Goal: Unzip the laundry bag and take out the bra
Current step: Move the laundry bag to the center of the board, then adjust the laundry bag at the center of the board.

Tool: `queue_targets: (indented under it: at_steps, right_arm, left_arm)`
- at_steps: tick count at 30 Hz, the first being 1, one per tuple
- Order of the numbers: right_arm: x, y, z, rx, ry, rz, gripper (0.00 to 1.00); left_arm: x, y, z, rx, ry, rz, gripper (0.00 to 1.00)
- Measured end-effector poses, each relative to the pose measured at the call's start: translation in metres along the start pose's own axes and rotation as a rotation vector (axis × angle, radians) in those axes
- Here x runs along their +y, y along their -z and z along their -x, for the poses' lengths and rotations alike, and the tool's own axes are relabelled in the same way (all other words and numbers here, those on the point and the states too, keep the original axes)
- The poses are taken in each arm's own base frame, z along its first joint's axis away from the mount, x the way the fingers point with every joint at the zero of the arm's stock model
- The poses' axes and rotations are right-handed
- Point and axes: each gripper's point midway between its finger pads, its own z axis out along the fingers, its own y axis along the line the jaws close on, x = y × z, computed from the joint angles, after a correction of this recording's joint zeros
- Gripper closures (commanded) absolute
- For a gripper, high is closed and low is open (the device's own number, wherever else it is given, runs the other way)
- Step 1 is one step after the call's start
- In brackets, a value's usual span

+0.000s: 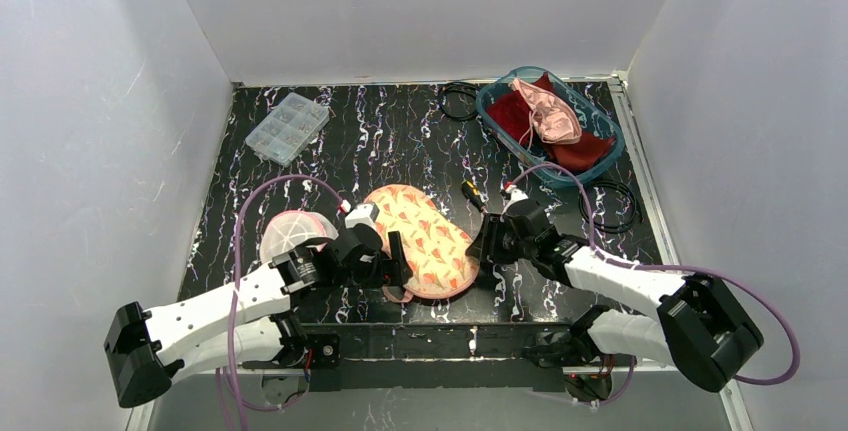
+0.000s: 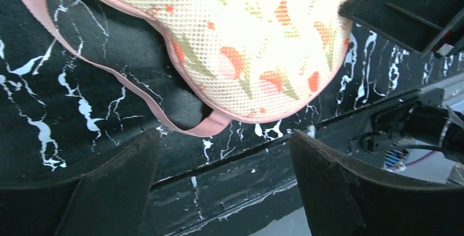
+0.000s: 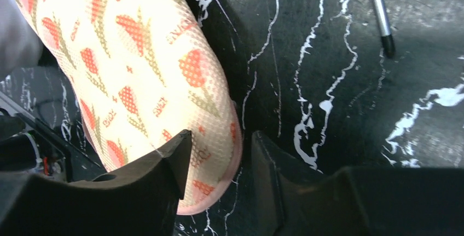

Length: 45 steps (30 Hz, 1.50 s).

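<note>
Centrally, toward the near edge of the black white-veined surface: laundry bag, oval, cream mesh printed with red-orange flowers, pink trim, lying flat. Zip not made out in any view. Contents: cannot tell through the mesh.

At the bag's near-left end: left gripper, low over the surface. Fingers spread wide, holding nothing. In the left wrist view, set toward the bag's rounded end and a pink strap loop trailing from the trim onto the surface. Loop just beyond the fingertips, apart from both.

At the bag's right edge: right gripper. Fingers partly apart and astride the bag's pink-trimmed rim. One finger laid over the mesh, the other just beside the rim with a dark sliver of surface between. Not clamped.

Far left: clear plastic compartment box, lid shut, looks empty.

Far right: teal basket holding red cloth with a pink satin garment on top.

Left of the bag, partly behind the left arm: pale rounded item with pink edge, kind not clear.

Near the basket: two black cable coils, one beside its left side, one just in front of it.
</note>
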Motion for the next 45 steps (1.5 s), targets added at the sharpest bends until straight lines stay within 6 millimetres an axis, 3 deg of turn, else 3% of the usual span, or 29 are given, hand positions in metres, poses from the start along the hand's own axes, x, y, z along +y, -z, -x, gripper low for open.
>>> queue_targets:
  at_steps: [4, 7, 9, 11, 13, 17, 21, 23, 26, 29, 32, 35, 41, 43, 45]
  right_arm:
    - [0.009, -0.004, -0.002, -0.005, -0.003, 0.044, 0.55]
    - [0.019, -0.004, -0.018, 0.014, 0.003, 0.084, 0.53]
    - [0.024, -0.003, -0.037, 0.054, 0.021, 0.104, 0.42]
    - [0.027, 0.001, -0.047, 0.078, 0.035, 0.109, 0.29]
    - [0.027, 0.008, -0.05, 0.076, 0.053, 0.102, 0.21]
    - [0.026, 0.026, -0.028, -0.015, 0.099, 0.058, 0.17]
    - [0.044, 0.03, 0.02, -0.085, 0.149, 0.017, 0.17]
    - [0.054, 0.02, 0.047, -0.097, 0.146, 0.019, 0.18]
    - [0.052, -0.008, 0.079, -0.073, 0.124, 0.023, 0.17]
    - [0.045, -0.046, 0.096, 0.013, 0.154, 0.008, 0.15]
    - [0.054, -0.078, 0.108, 0.085, 0.233, 0.036, 0.14]
    - [0.061, -0.1, 0.112, 0.129, 0.3, 0.087, 0.13]
    - [0.049, -0.125, 0.092, 0.247, 0.336, 0.156, 0.18]
    - [0.049, -0.128, 0.095, 0.252, 0.336, 0.18, 0.28]
    - [0.049, -0.13, 0.096, 0.259, 0.328, 0.208, 0.44]
  left_arm:
    - [0.009, -0.002, 0.002, -0.018, -0.011, 0.042, 0.16]
    - [0.012, -0.004, 0.004, -0.029, -0.022, 0.061, 0.16]
    - [0.015, -0.006, 0.004, -0.027, -0.033, 0.079, 0.16]
    - [0.018, -0.009, 0.003, -0.02, -0.047, 0.1, 0.16]
    - [0.021, -0.01, 0.003, -0.019, -0.061, 0.119, 0.16]
    - [0.022, -0.002, 0.012, -0.044, -0.08, 0.134, 0.14]
    - [0.022, 0.014, 0.023, -0.094, -0.081, 0.119, 0.13]
    - [0.023, 0.022, 0.025, -0.111, -0.076, 0.108, 0.13]
    - [0.025, 0.03, 0.025, -0.121, -0.069, 0.095, 0.12]
    - [0.025, 0.035, 0.022, -0.117, -0.062, 0.066, 0.1]
    - [0.025, 0.038, 0.016, -0.1, -0.064, 0.035, 0.1]
    - [0.021, 0.043, 0.013, -0.091, -0.077, -0.004, 0.09]
    - [0.018, 0.054, 0.011, -0.092, -0.095, -0.059, 0.09]
    - [0.018, 0.055, 0.011, -0.096, -0.097, -0.066, 0.09]
    - [0.019, 0.055, 0.01, -0.096, -0.096, -0.067, 0.09]
